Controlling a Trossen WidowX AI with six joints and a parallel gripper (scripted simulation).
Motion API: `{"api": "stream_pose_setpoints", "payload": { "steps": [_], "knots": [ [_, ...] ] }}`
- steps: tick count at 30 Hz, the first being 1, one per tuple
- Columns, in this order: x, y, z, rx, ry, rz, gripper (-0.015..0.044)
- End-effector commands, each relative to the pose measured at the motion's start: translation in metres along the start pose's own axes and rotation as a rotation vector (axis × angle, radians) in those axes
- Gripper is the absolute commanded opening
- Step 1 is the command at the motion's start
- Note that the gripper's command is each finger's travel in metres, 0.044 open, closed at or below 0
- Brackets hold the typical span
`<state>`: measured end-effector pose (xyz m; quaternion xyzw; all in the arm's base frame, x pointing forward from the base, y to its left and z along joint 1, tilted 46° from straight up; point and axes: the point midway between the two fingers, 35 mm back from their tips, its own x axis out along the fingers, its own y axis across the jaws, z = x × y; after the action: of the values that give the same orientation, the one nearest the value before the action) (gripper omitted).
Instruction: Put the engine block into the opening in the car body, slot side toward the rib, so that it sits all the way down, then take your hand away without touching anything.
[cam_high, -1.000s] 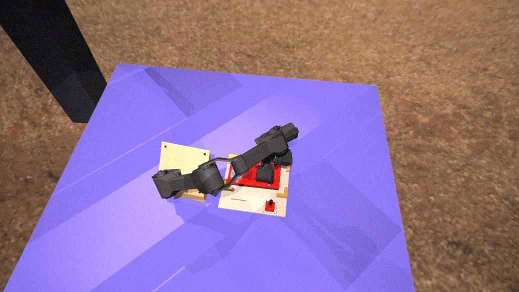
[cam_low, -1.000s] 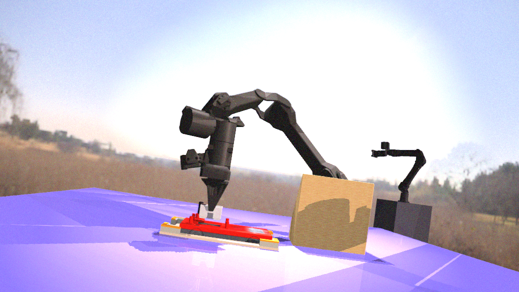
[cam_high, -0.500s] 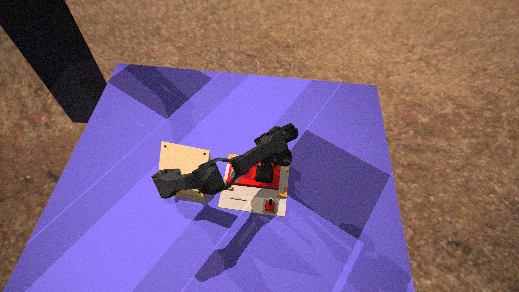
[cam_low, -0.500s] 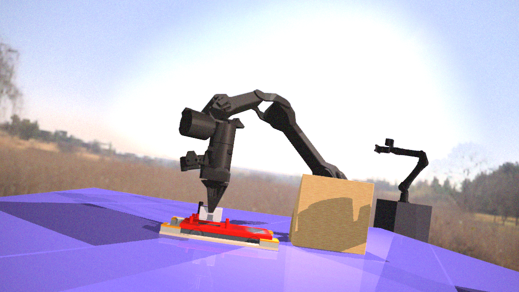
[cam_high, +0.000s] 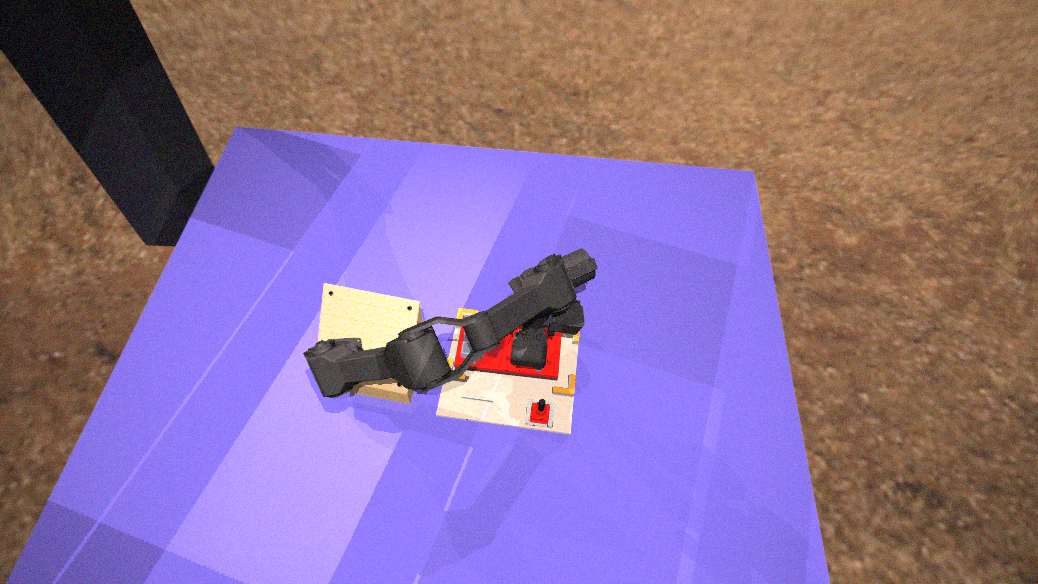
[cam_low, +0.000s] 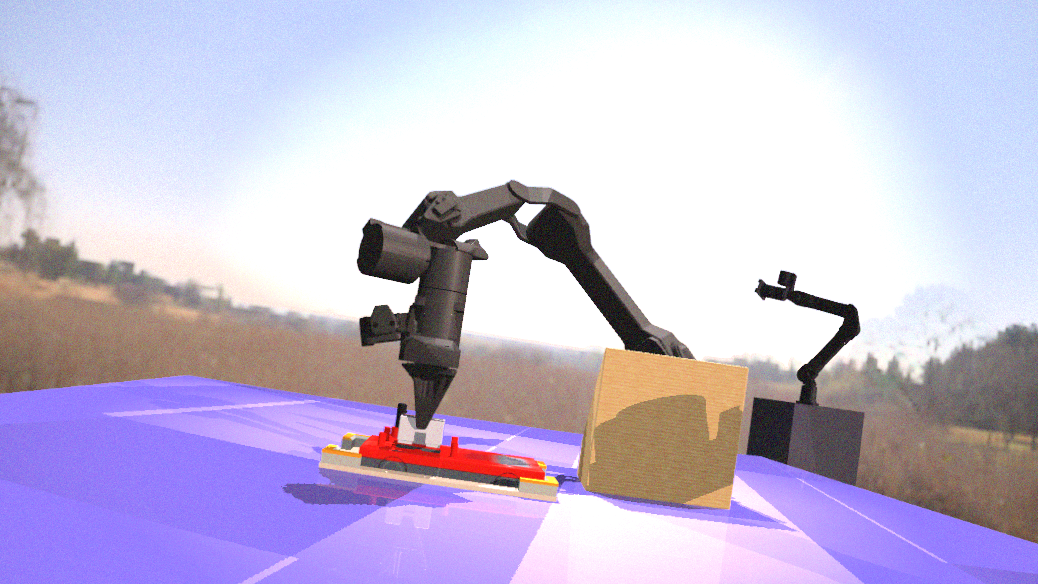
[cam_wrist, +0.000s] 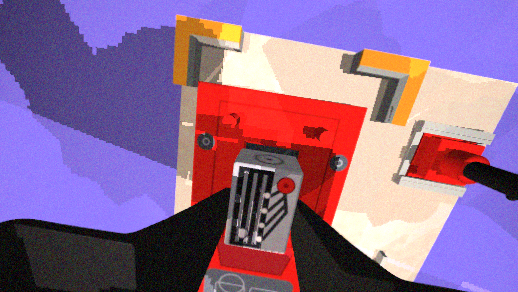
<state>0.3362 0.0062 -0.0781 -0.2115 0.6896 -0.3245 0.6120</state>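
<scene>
The engine block (cam_wrist: 262, 205) (cam_low: 407, 433) is light grey with a slatted face and a red dot. It stands upright over the opening (cam_wrist: 280, 150) in the red car body (cam_wrist: 280, 102) (cam_low: 482, 460) (cam_high: 500, 365). A dark strip of the opening shows at the block's far edge in the wrist view. Much of the block stands above the body; whether its lower end is inside is hard to tell. My gripper (cam_wrist: 261, 200) (cam_low: 423, 425) points down and is shut on the block, one finger on each side. The slot side and rib cannot be made out.
The car body lies on a pale board (cam_high: 464, 401) (cam_wrist: 390, 200) with orange corner brackets (cam_wrist: 183, 55). A black stick (cam_wrist: 490, 179) (cam_low: 401, 414) rises from a red base (cam_high: 538, 417) beside it. A wooden box (cam_low: 667, 428) (cam_high: 370, 312) stands near the arm's base. A second arm (cam_low: 826, 368) stands behind.
</scene>
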Motion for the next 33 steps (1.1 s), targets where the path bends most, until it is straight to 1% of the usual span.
{"api": "stream_pose_setpoints", "payload": {
  "steps": [1,33],
  "knots": [
    [0.001,-0.0005,0.0003,-0.006,-0.004,-0.004,0.0158],
    [0.0085,-0.0005,0.0001,-0.006,-0.004,-0.005,0.0158]
  ]
}}
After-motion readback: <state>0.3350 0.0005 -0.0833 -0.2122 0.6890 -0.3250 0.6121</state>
